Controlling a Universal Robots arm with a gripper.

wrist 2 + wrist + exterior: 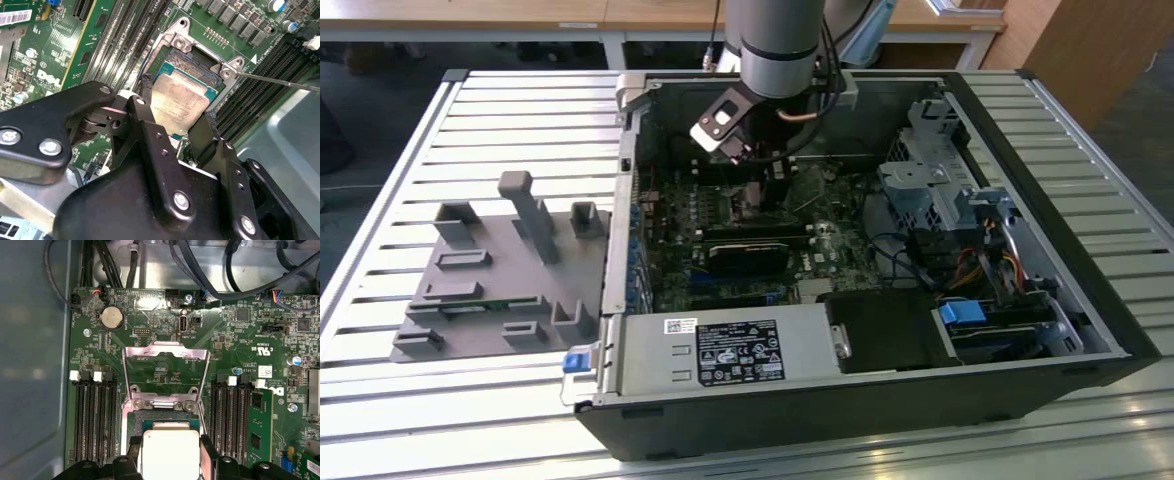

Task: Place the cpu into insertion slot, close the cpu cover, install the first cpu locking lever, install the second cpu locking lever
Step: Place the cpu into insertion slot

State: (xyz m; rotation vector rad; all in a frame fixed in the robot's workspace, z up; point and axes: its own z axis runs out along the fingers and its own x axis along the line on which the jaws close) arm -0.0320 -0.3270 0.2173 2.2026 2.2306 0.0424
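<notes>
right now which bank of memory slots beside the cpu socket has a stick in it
The bank farther from the grey case wall: a green module stands in its outermost slot. The bank beside the wall is bare.

Landmark: the insertion slot point(190, 62).

Second wrist view: we noted a large white maker's logo point(47, 79) printed on the green circuit board point(55, 45), past the long black slots point(120, 45) from the insertion slot. Farther off sat a white barcode sticker point(15, 17).

First wrist view: a like logo point(278, 390), a white certification mark point(260, 348) and a small white sticker point(266, 371) stood on the board, again past the long slots.

Exterior view: well apart from the insertion slot, a silver box point(654, 360) carried a black label point(740, 352) of white symbols and a white barcode slip point(680, 324).

We could not make out the fine print on any of them.
</notes>
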